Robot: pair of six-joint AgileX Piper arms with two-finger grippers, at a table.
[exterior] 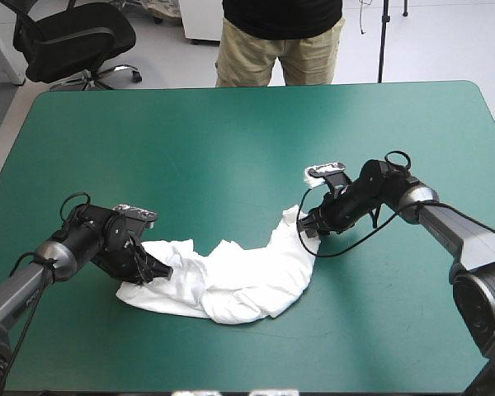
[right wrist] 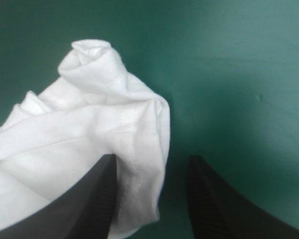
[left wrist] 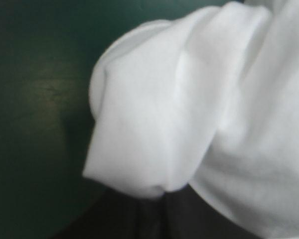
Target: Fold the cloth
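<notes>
The white T-shirt (exterior: 231, 280) lies crumpled in a curved band on the near half of the teal-green cover (exterior: 231, 132), stretched between the two grippers. The left gripper (exterior: 158, 270) sits at the band's left end. Its black fingers (left wrist: 134, 219) are drawn together into one arch, clamped on cloth that bunches over the tips and hides the pinch itself. The right gripper (exterior: 306, 226) is at the other end with its fingers (right wrist: 89, 199) spread apart and a rolled hem lying loose between them. Sleeves and collar cannot be made out.

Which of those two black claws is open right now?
The right gripper: its black fingers stand apart, an end of the white T-shirt between them. The left gripper is pinched shut on the T-shirt's other end.
</notes>
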